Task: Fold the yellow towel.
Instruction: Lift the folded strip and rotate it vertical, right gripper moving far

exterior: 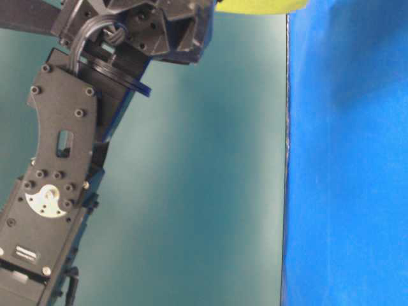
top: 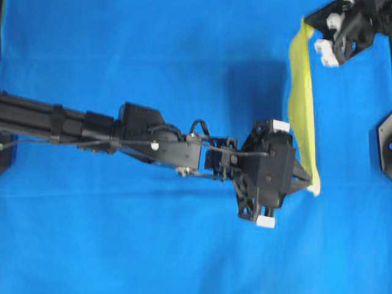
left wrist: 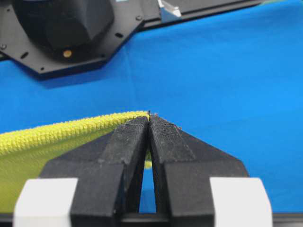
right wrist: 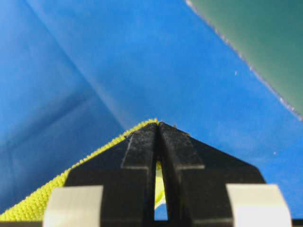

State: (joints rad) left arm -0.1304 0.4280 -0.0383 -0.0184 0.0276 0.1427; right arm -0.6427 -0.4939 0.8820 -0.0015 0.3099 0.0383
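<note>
Both arms' fingers (left wrist: 149, 124) clamped together.

Light fell evenly and brightly, saturating the blue cloth (top: 122, 245) in the overhead view, which was soft throughout. My left arm (top: 92, 125) cast a faint darker shadow beside itself near the frame's centre. From my left wrist, my fingertips (left wrist: 137, 130) stood sharp while the top of the frame blurred. From my right wrist, everything beyond the yellow towel (right wrist: 57, 187) was hazy. The table-level view was flat, without glare.
</note>
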